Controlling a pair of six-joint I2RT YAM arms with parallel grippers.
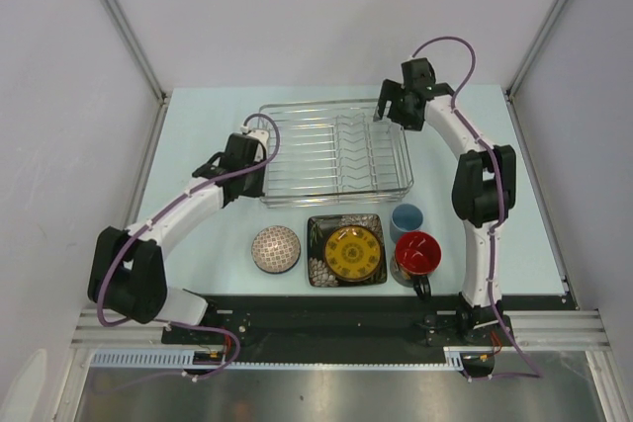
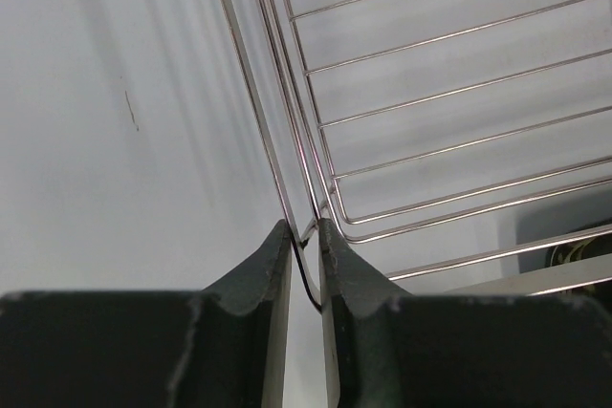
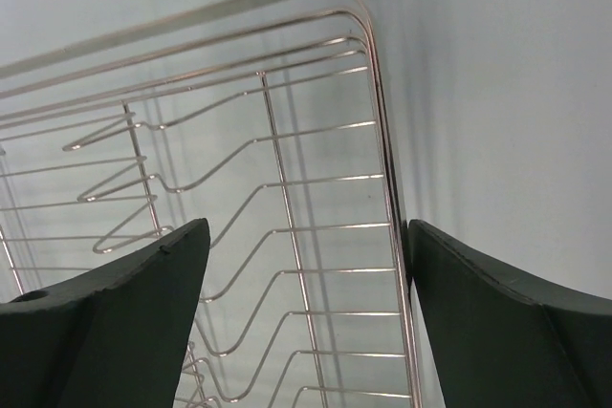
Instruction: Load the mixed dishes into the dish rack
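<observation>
Dark fingers of the left tool (image 2: 304, 236) fill the bottom of our left wrist view. They are pressed nearly together, with a thin rim wire of the rack (image 2: 459, 88) pinched between them. From above we see this tool (image 1: 252, 142) at the rack's left rim.

We find the rack (image 1: 307, 155) on the middle of the pale blue bench (image 1: 198, 118), towards its far side. It is a rectangular basket of silver wire with parallel bars, a raised rim and bent dividers in its right half. No dish is in it.

The right tool (image 1: 384, 111) hangs over the far right corner. In its wrist view the tool (image 3: 306, 231) is spread wide, and the rim wire (image 3: 382, 140) runs just beside the right finger.

Five dishes stand in a row between the rack and the arm bases:
- A speckled grey-brown bowl (image 1: 275, 249) is on the left.
- A square black plate (image 1: 346, 250) with a yellow round dish on it and pale patterned corners comes next.
- A light blue cup (image 1: 406, 219) sits at the right end.
- A dark mug (image 1: 417, 252), red inside, stands just in front of the cup.

We see bare bench on both sides of the rack. The bench ends at grey side walls (image 1: 59, 96).
</observation>
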